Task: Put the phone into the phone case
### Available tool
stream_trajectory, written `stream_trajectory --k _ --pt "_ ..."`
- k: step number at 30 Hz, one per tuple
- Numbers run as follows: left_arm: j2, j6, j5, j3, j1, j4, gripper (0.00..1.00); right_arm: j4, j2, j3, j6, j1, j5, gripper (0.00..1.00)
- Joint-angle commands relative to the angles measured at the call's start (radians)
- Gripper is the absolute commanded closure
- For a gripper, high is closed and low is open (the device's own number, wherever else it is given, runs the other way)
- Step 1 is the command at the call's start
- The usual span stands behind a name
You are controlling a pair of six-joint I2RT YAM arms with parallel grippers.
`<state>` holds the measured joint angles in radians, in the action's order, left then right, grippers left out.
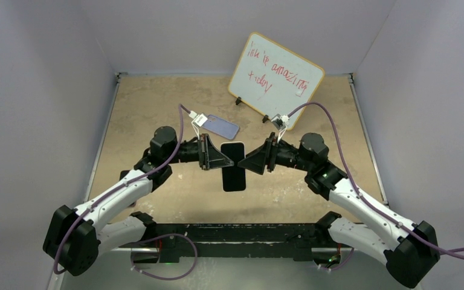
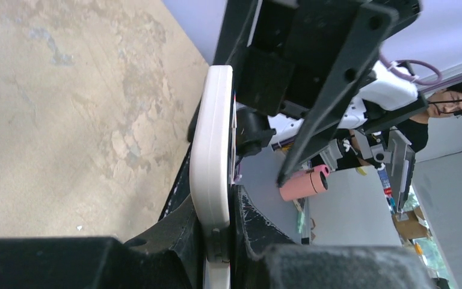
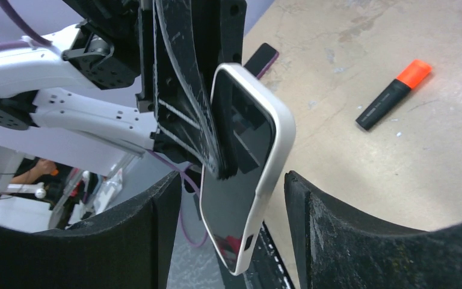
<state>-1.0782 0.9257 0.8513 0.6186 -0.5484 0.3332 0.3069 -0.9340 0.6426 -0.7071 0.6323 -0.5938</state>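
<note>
The phone [image 1: 234, 172] has a black screen and a pale edge. It hangs upright in the air above the middle of the table. My left gripper [image 1: 229, 156] is shut on its upper part; in the left wrist view the pale edge [image 2: 212, 150] is pinched between the fingers [image 2: 219, 223]. My right gripper [image 1: 246, 162] is open, its fingers on either side of the phone [image 3: 240, 174] without touching it [image 3: 231, 177]. The lavender phone case [image 1: 222, 126] lies flat on the table behind the left gripper.
A whiteboard [image 1: 276, 74] with red writing stands propped at the back right. A black marker with an orange cap [image 3: 392, 95] lies on the table beyond the phone. Grey walls enclose the table on three sides.
</note>
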Motion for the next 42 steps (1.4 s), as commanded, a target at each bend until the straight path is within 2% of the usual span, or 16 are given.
stream_trajectory --k 1,6,9,12,16,18,19,24,25,29,32,39,42 --pt "0.060 0.052 -0.045 0.003 0.007 0.161 1.00 0.097 0.013 -0.045 -0.063 0.000 -0.039 0.35" --pt "0.071 0.083 -0.080 -0.007 0.007 0.246 1.00 0.221 -0.010 -0.094 -0.143 0.000 -0.102 0.35" --pt "0.075 0.057 -0.115 -0.005 0.007 0.234 1.00 0.286 -0.030 -0.122 -0.193 0.000 -0.133 0.40" --pt "0.067 0.007 -0.145 0.006 0.007 0.183 1.00 0.302 -0.024 -0.145 -0.217 0.000 -0.117 0.56" --pt "0.043 -0.020 -0.173 -0.006 0.007 0.163 1.00 0.269 -0.026 -0.155 -0.284 0.001 -0.102 0.88" --pt "0.034 -0.040 -0.188 -0.011 0.008 0.147 1.00 0.243 -0.026 -0.152 -0.304 0.000 -0.083 0.99" --pt "0.035 -0.053 -0.199 -0.012 0.007 0.134 1.00 0.233 -0.024 -0.149 -0.309 0.001 -0.071 1.00" --pt "0.047 -0.105 -0.237 -0.005 0.007 0.070 1.00 0.217 -0.027 -0.155 -0.347 0.001 -0.031 1.00" --pt "0.048 -0.096 -0.231 -0.006 0.007 0.079 1.00 0.223 -0.028 -0.156 -0.342 0.001 -0.028 0.93" --pt "0.070 -0.003 -0.218 -0.033 0.007 0.169 1.00 0.230 -0.024 -0.160 -0.300 0.000 -0.042 0.55" --pt "0.077 0.063 -0.218 -0.057 0.008 0.248 1.00 0.246 -0.037 -0.175 -0.287 0.001 -0.063 0.42" --pt "0.072 0.116 -0.236 -0.099 0.008 0.333 1.00 0.342 -0.091 -0.211 -0.337 0.004 -0.101 0.40" --pt "0.062 0.122 -0.232 -0.102 0.008 0.345 1.00 0.341 -0.091 -0.214 -0.341 0.007 -0.088 0.49"
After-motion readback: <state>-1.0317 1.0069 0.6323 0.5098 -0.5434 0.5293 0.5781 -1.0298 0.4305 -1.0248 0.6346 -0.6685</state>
